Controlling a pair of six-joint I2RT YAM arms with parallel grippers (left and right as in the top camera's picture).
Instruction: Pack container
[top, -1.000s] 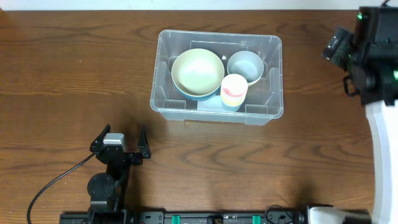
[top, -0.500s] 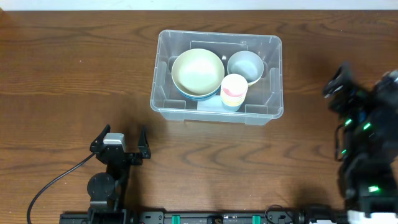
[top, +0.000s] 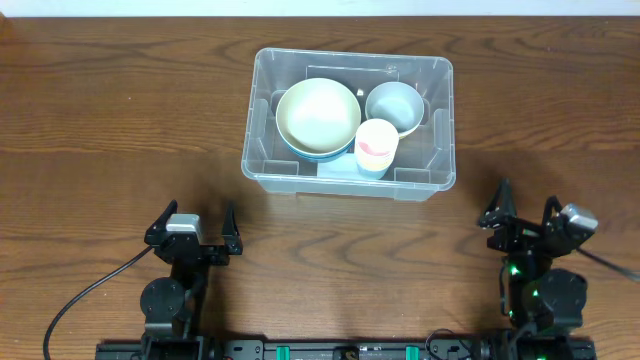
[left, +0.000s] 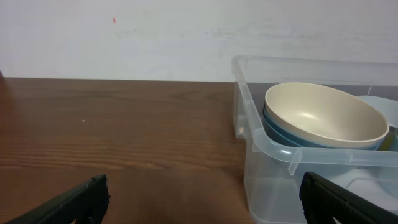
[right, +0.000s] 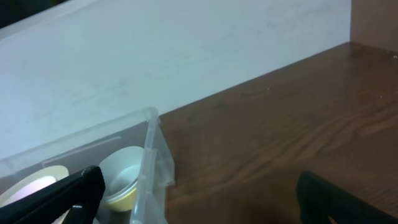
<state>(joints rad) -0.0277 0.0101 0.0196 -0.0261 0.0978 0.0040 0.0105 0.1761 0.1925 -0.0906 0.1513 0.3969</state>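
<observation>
The large clear plastic rectangular container sits on the far middle of the brown wooden tabletop, well apart from both arms. At its left end a wide cream round bowl nests in a blue round bowl (only a crescent of blue shows beneath it). At the right back rests a smaller grey-blue round bowl, and just in front of that stands a small pale cup with a pink band inside.

The left gripper sits low at the near left of the tabletop, its jaws spread wide with nothing between them. In the left wrist view its dark fingertips sit at the bottom corners. The container's left end lies ahead to the right, with the cream bowl rising above the rim.

The right gripper sits at the near right, likewise spread wide and empty. The right wrist view shows a corner of the container at the left, with the cup visible inside.

A black cable curls away from the left gripper.
</observation>
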